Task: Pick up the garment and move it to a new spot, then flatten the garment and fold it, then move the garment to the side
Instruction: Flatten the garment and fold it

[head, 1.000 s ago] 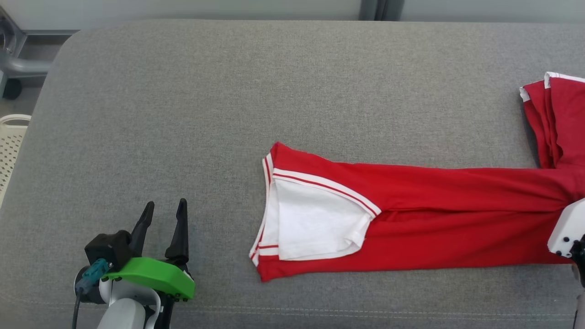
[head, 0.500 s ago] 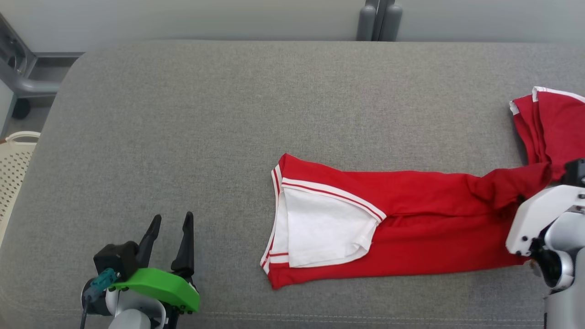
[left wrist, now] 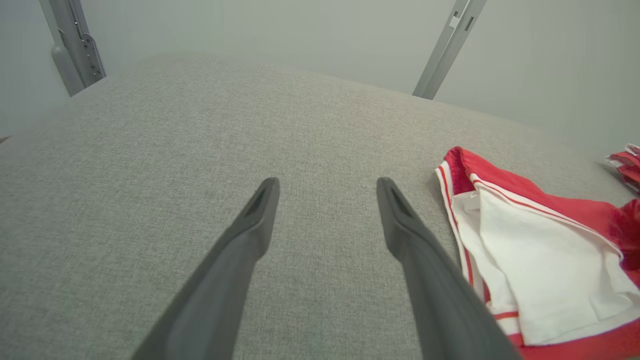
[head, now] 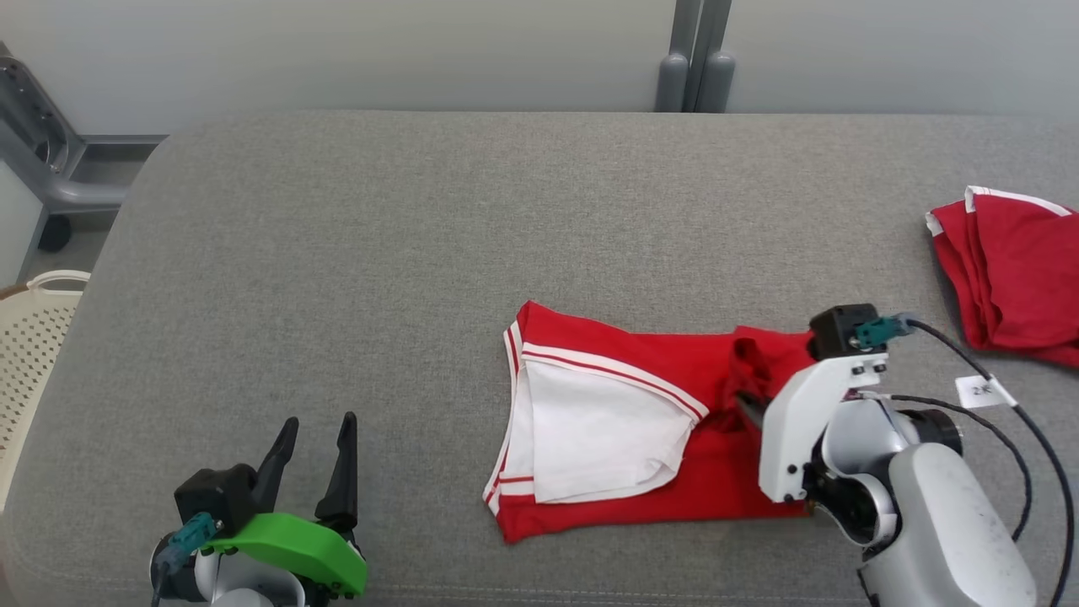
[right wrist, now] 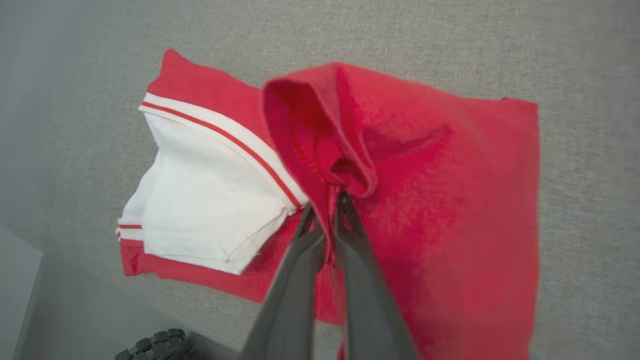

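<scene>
Right gripper [head: 745, 401]: fingers pressed together, pinching a raised fold of the red shirt [head: 712, 485]; in the right wrist view the cloth bunches into a loop just past the fingertips.
Red shirt, position: directly under and around the right gripper, on the grey upholstered surface [head: 405, 244]; the bulk spreads flat on both sides of the pinched fold.
White panel [head: 590, 430]: part of the shirt, edged with red-and-white striped trim; it lies flat just to the left of the right gripper's fingertips and is not touched by them.
Left gripper [head: 319, 421]: fingers spread wide, nothing between them; tips over bare grey fabric.
Shirt relative to left gripper: well off to its right; in the left wrist view the striped edge lies just beside the right-hand finger. They do not touch.
Second red garment [head: 1011, 270]: folded stack with white trim, beyond the right gripper and to its right, apart from the shirt.
Cable [head: 1007, 405]: runs from the right wrist's connector and carries a small white tag.
Cream perforated basket [head: 29, 337]: off the surface's edge, far left of the left gripper.
</scene>
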You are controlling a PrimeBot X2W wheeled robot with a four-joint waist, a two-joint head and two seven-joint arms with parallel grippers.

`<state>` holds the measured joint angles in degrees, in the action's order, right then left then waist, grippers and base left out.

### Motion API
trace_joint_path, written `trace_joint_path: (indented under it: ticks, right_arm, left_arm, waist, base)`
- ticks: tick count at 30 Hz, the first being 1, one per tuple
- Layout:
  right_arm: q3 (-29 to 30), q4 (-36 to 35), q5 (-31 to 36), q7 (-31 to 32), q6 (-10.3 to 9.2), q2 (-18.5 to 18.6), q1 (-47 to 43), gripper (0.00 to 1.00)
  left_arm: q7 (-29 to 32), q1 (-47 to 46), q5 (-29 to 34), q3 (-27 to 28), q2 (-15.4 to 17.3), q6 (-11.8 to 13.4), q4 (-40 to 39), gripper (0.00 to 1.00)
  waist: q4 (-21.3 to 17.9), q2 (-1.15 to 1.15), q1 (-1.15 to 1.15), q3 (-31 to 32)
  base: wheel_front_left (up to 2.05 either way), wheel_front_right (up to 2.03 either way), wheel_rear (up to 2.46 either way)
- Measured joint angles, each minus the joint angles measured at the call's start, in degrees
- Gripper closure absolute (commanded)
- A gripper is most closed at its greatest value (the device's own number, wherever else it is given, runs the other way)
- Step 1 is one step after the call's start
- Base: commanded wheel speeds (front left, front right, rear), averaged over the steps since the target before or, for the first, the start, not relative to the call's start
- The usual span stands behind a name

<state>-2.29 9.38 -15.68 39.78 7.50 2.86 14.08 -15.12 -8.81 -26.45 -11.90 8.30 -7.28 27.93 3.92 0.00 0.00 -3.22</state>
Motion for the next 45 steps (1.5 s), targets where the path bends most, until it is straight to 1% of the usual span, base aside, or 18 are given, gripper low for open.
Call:
trace_joint_path:
  ticks: [1, 6, 14, 19, 25, 30, 35, 36, 37, 45]
  right_arm:
    - [-2.49, 2.24, -2.61, -0.74, 0.0, -0.05, 1.3, 1.0]
    - [-7.98, 8.18, -5.97, -3.52, -0.01, -0.01, 5.14, 1.0]
    - [-14.79, 17.12, -11.76, -8.61, -0.01, -0.03, 11.4, 1.0]
    - [-17.42, 22.46, -13.88, -11.54, -0.01, -0.03, 15.24, 1.0]
    - [-19.26, 28.49, -15.79, -14.35, -0.01, -0.02, 18.07, 1.0]
    - [-20.98, 31.37, -17.12, -16.08, -0.01, -0.03, 19.17, 1.0]
    - [-23.03, 34.59, -19.11, -17.8, -0.01, 0.0, 20.56, 1.0]
    - [-23.46, 35.02, -19.37, -18.37, -0.01, -0.02, 20.81, 0.55]
    - [-23.92, 35.39, -19.73, -18.76, -0.01, -0.02, 21.07, 0.0]
    - [-27.1, 35.72, -26.4, -22.68, -0.01, -0.05, 23.0, 0.0]
  left_arm:
    - [0.0, -0.05, 0.01, -0.38, -0.1, 0.0, 0.09, 0.0]
    - [0.02, -1.12, 0.12, -1.67, -0.36, 0.0, 0.25, 0.0]
    - [0.43, -2.9, 0.36, -3.91, -0.67, -0.01, 0.21, 0.0]
    - [0.44, -4.56, 0.43, -5.33, -1.0, -0.01, 0.3, 0.0]
    - [0.43, -6.17, 1.14, -6.76, -1.62, -0.02, 0.03, 0.0]
    - [0.36, -6.8, 2.21, -7.19, -1.53, 0.07, -0.86, 0.0]
    - [0.33, -7.56, 4.47, -7.72, -0.88, 0.85, -2.59, 0.0]
    - [0.33, -7.56, 4.48, -7.71, -0.84, 1.13, -2.82, 0.0]
    - [0.23, -7.56, 4.48, -7.6, -0.81, 1.22, -3.0, 0.0]
    - [0.16, -7.33, 4.0, -6.09, 0.03, 1.85, -3.44, 0.0]
  waist:
    - [0.25, 0.0, 0.0, -0.09]
    - [1.35, 0.0, 0.0, -0.53]
    - [3.92, 0.0, 0.0, -1.25]
    - [5.79, 0.0, 0.0, -1.86]
    - [8.59, 0.0, 0.0, -2.37]
    - [10.13, 0.0, 0.0, -2.66]
    - [11.59, 0.0, 0.0, -2.93]
    - [11.8, 0.0, 0.0, -2.96]
    - [11.97, 0.0, 0.0, -2.98]
    - [11.72, 0.0, 0.0, -2.69]
  base:
    - [0.0, 0.0, 0.0]
    - [0.0, 0.0, 0.0]
    - [0.0, 0.0, 0.0]
    - [0.0, 0.0, 0.0]
    - [0.0, 0.0, 0.0]
    - [0.0, 0.0, 0.0]
    - [0.0, 0.0, 0.0]
    - [0.0, 0.0, 0.0]
    - [0.0, 0.0, 0.0]
    - [0.0, 0.0, 0.0]
